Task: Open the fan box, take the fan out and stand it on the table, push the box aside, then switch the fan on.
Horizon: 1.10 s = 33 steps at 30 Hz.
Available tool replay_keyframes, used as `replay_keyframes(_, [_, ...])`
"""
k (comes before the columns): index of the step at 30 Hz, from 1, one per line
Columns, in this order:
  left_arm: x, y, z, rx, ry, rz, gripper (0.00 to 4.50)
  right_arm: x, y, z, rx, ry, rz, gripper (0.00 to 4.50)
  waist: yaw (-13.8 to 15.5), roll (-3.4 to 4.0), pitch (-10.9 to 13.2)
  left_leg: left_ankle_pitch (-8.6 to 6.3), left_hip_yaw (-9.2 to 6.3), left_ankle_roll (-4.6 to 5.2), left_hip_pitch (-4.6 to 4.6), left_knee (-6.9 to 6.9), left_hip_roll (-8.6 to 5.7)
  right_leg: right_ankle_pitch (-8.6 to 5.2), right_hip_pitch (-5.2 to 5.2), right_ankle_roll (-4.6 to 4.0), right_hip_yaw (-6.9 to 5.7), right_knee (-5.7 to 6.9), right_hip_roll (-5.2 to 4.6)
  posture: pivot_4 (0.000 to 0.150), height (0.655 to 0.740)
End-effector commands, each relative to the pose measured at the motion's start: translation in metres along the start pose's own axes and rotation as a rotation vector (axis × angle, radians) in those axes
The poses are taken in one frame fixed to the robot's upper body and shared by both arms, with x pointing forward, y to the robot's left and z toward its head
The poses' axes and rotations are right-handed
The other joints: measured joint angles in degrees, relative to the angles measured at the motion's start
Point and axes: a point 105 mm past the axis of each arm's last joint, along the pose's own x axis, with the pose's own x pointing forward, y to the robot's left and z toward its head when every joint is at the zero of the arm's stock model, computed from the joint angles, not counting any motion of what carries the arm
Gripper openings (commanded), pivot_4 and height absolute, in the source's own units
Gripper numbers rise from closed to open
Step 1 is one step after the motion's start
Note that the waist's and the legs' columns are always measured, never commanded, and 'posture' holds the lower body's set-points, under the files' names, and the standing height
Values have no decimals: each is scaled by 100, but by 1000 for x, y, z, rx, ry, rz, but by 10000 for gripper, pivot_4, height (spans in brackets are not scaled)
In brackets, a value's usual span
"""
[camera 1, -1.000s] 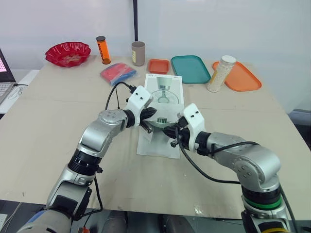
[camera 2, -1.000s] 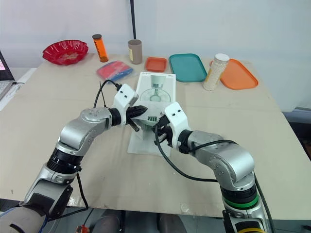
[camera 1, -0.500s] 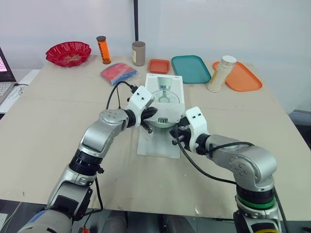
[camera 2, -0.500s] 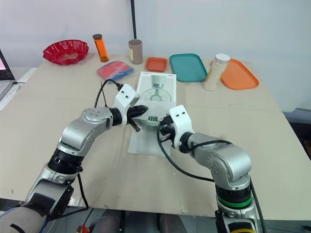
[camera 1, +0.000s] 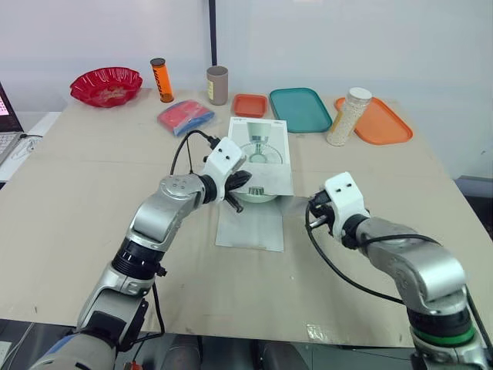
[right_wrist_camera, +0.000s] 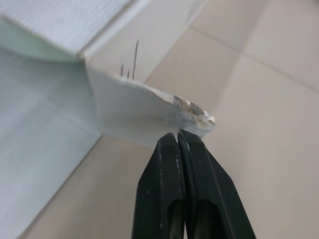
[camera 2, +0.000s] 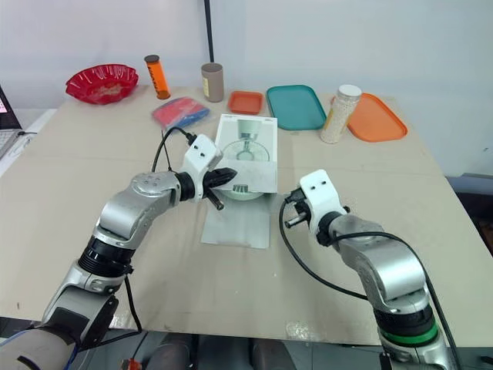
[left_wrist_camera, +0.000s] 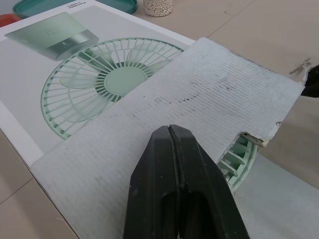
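Left claw (left_wrist_camera: 170, 130) together atop raised flap (left_wrist_camera: 199, 94) of fan box (camera 1: 262, 135) (green fan (left_wrist_camera: 238, 159) beneath), right claw (right_wrist_camera: 178, 135) together

Beige table (camera 1: 77, 231), pale wall (camera 1: 347, 38)

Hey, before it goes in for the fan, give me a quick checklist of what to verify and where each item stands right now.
1. Fan box mouth open: ok; the top flap is lifted and the fan shows under it.
2. Left gripper ready to grasp: not ok; jaws shut, at the top flap.
3. Right gripper holding the side flap: cannot tell; jaws shut at its torn corner.
4. Fan out of the box: not ok; it sits inside.
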Motion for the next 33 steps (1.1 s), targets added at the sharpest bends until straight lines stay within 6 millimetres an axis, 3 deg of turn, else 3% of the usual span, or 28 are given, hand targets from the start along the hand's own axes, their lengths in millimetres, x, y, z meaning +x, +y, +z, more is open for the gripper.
replay_keyframes(1, [-2, 1, 7, 14, -24, 10, 0, 10, 3, 24, -30, -113, 32, 398, 5, 0, 0, 0, 0, 0, -1, 0, 0, 0, 0, 0, 0, 0, -1, 1500, 7400])
replay_keyframes(13, [-5, 4, 5, 2, -19, 33, 0, 18, 19, 39, -43, -188, 162, 398, 7, 0, 0, 0, -1, -1, -1, 0, 0, 0, 0, -1, -1, 1, -2, 1500, 7400])
replay_keyframes(19, [-5, 4, 5, 0, -20, 34, 0, 3, -3, 43, -72, -205, 72, 398, 18, 0, 0, 0, -1, -1, -2, 1, 0, 0, 0, -1, -2, 1, -3, 1500, 7400])
replay_keyframes(22, [-4, 3, 4, -6, -16, 33, 0, -9, -8, 62, -103, -283, 38, 398, 17, 0, 0, 0, -1, -1, -2, 1, 0, 0, 0, -1, -2, 1, -3, 1500, 7400])
replay_keyframes(27, [-3, 2, 5, -5, -15, 24, 0, -13, 7, 83, -82, -370, 88, 398, 9, 1, 0, 1, -1, -1, 1, 1, 1, 1, 1, -1, -2, 2, -1, 1500, 7400])
replay_keyframes(33, [-7, 4, 14, -13, -43, 39, 0, -1, 27, 76, -30, -335, 174, 398, 16, 1, 0, 1, -2, -1, -2, 2, -1, 0, 1, -1, -3, 1, -6, 1500, 7400])
